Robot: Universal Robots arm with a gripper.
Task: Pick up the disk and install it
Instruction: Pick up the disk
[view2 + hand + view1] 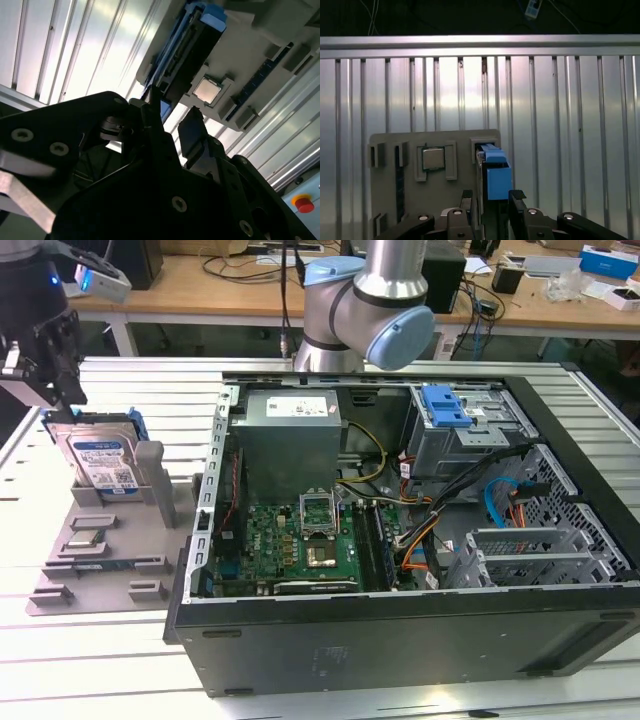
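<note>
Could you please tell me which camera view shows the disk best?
The exterior view: the disk stands on edge in the gray holder, its labelled face towards the camera. The first wrist view meets its narrow edge with a blue rail; the second wrist view shows a dark side edge.

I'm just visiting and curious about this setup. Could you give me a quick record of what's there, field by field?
disk: standing on edge in a grey tray, not yet lifted
hand: open, poised just above the disk
also on tray: small square chip
computer case: open, at the exterior view's right of the tray
</note>
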